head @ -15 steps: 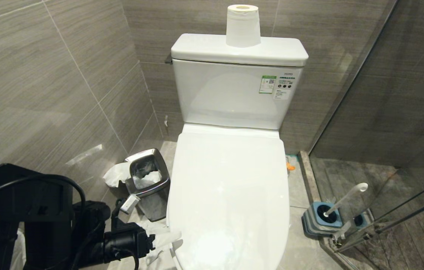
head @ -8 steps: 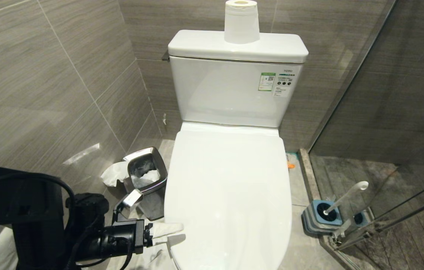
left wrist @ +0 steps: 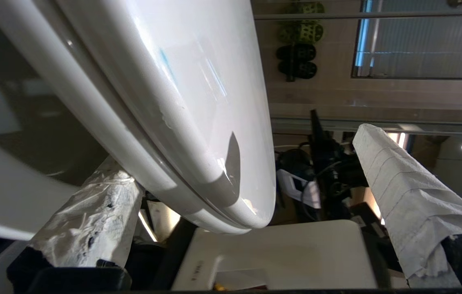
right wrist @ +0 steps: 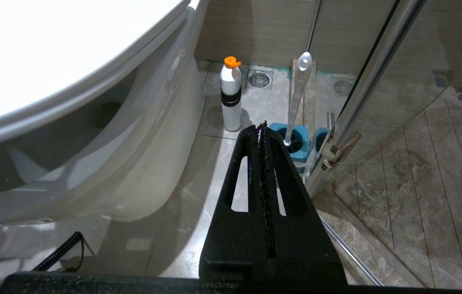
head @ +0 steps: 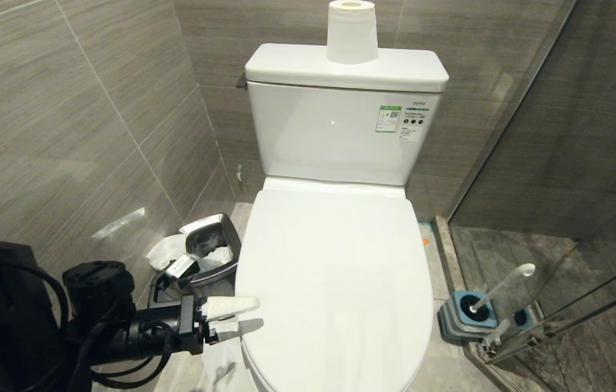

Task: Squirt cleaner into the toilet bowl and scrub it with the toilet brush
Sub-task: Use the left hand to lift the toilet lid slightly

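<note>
White glossy ceramic toilet bowl (head: 335, 283), lid and seat partly raised: our left tool (head: 231, 318), spread wide, straddles its side edge to lift it; right tool (right wrist: 261, 134), pressed together, idles beside the bowl.

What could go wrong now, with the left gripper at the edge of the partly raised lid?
1. The open left gripper straddles the lid edge; its wrapped fingers may slip on the glossy surface.
2. The bin stands close behind the arm and could be knocked.
3. The lid, swung up, might reach the paper roll on the tank.
</note>
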Motion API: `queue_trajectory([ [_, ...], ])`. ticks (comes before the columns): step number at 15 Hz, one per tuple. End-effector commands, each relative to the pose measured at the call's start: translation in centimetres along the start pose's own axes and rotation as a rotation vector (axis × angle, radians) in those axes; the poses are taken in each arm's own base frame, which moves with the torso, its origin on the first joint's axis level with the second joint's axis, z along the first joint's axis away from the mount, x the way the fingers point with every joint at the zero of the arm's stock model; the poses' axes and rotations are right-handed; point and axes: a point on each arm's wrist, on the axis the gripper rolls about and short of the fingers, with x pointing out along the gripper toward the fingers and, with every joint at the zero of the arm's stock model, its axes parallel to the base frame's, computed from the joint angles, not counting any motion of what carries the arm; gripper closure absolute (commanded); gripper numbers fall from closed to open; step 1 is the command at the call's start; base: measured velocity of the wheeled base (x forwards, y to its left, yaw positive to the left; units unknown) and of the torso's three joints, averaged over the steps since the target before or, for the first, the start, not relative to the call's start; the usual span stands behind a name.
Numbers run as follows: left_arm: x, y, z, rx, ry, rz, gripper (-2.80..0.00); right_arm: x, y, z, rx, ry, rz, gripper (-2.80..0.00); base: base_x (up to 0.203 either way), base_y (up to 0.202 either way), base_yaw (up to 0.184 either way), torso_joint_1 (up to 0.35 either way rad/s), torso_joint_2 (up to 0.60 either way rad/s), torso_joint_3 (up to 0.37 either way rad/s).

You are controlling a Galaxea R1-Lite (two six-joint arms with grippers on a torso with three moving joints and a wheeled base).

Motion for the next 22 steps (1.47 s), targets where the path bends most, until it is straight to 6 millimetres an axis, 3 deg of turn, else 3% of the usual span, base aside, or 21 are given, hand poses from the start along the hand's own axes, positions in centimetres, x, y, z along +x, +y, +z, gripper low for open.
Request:
queue_trajectory([
  [1,-0.3,-2.4,0.3,0.023,-0.007,-0.042,-2.8,0.0,0.0,0.0,0.0,0.0,0.0,0.0,0.0,0.0,0.0,0.0,0.0,0.0],
  [10,-0.3,-8.4,3.2,-0.002,-0.041,-0.166,-2.8,0.0,0.0,0.0,0.0,0.0,0.002,0.0,0.0,0.0,0.0,0.0,0.0,0.0],
  [22,-0.4,-13.1,6.3,0.158,-0.072,-0.262,-2.8,0.0,0.0,0.0,0.0,0.0,0.0,0.0,0.0,0.0,0.0,0.0,0.0,0.0],
])
